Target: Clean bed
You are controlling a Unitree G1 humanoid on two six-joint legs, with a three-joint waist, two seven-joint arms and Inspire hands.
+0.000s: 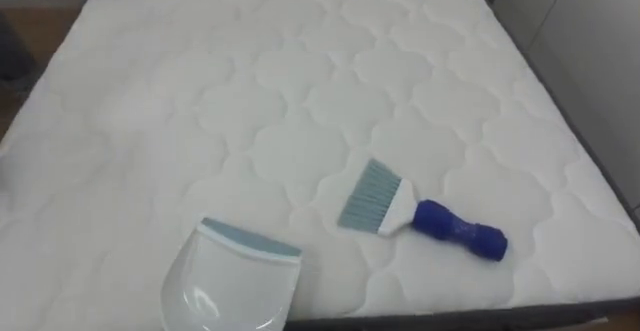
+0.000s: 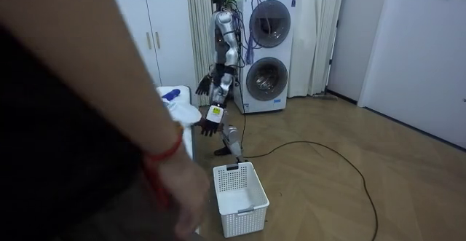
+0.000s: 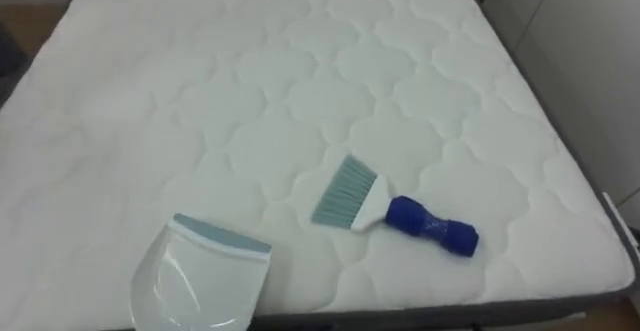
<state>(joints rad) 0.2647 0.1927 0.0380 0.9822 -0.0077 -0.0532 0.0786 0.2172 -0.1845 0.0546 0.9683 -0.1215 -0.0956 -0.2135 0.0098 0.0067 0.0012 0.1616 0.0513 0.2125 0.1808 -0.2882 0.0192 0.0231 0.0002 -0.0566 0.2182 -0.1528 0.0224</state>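
Left eye view: brush [image 1: 420,214] and dustpan [image 1: 233,283] lie apart near the mattress's [image 1: 250,81] near edge (no debris visible); both hands [image 2: 209,127] are low and open, empty — sweeping either pending or finished

Blue-handled brush [image 1: 420,214] lies flat on white quilted bed [image 1: 250,101], clear dustpan [image 1: 232,283] just beside

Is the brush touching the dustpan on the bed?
Apart. In the left eye view, a strip of bare white mattress lies between the bristles of the brush and the rim of the dustpan.
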